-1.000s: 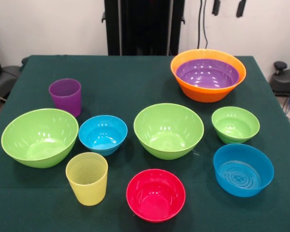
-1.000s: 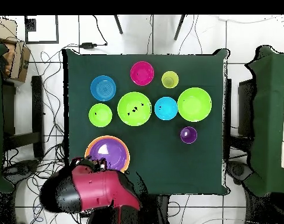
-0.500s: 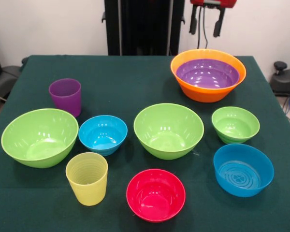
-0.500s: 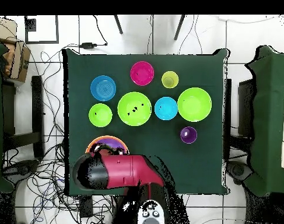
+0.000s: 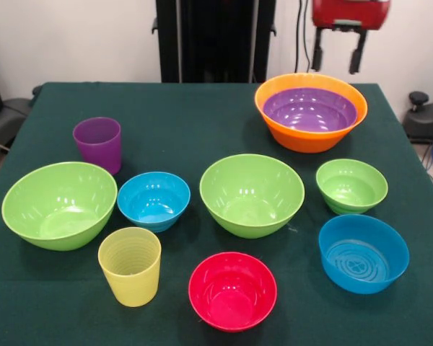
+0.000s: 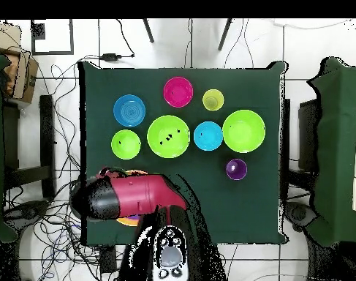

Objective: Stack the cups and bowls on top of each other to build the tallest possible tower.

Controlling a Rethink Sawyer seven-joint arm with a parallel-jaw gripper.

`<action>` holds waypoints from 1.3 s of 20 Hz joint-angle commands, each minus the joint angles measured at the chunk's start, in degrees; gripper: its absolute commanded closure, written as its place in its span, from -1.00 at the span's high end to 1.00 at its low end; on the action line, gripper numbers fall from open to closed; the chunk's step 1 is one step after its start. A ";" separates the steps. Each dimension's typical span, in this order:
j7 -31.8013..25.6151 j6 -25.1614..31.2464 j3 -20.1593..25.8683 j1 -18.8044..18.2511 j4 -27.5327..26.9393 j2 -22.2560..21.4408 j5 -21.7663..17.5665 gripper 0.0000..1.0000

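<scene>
The gripper [image 5: 339, 54] hangs above the near rim of the orange bowl [image 5: 310, 135], its two fingers [image 5: 358, 58] spread apart with nothing between them. The purple bowl [image 5: 309, 110] sits nested inside the orange one at the table's [image 5: 195, 115] far right. The other bowls and both cups stand separately, unstacked, across the near half.
</scene>
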 commanded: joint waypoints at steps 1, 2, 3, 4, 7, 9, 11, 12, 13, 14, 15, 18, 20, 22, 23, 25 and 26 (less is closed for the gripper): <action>0.91 8.81 5.90 5.37 -9.65 4.72 -1.33 1.00; 1.26 9.38 5.74 5.94 -11.03 5.31 -1.09 1.00; 1.29 10.14 5.79 6.15 -12.18 5.88 -0.83 1.00; 1.25 10.87 5.69 6.40 -13.51 6.54 -0.61 1.00; 1.06 13.55 5.77 6.54 -17.71 8.77 0.08 1.00; 0.92 15.38 5.74 6.46 -21.31 10.74 0.32 1.00; 0.63 16.53 5.87 6.14 -24.82 13.01 0.35 1.00; 0.43 17.02 6.01 5.93 -26.55 14.17 0.35 1.00; 0.22 17.51 6.16 5.72 -28.28 15.33 0.35 1.00; 0.02 18.00 6.30 5.50 -30.01 16.49 0.35 1.00; -0.06 18.25 6.45 5.31 -31.39 17.48 0.42 1.00; 0.05 19.90 6.22 5.47 -35.53 19.86 0.13 1.00; 0.18 20.46 6.25 5.46 -37.52 21.22 0.21 1.00; 0.12 21.20 6.19 5.67 -39.93 22.75 0.02 1.00; 0.20 21.63 6.09 5.85 -41.10 23.44 -0.05 1.00; 0.39 22.45 5.83 6.21 -43.24 24.61 -0.17 1.00; 0.40 22.96 5.74 6.33 -44.22 25.18 -0.24 1.00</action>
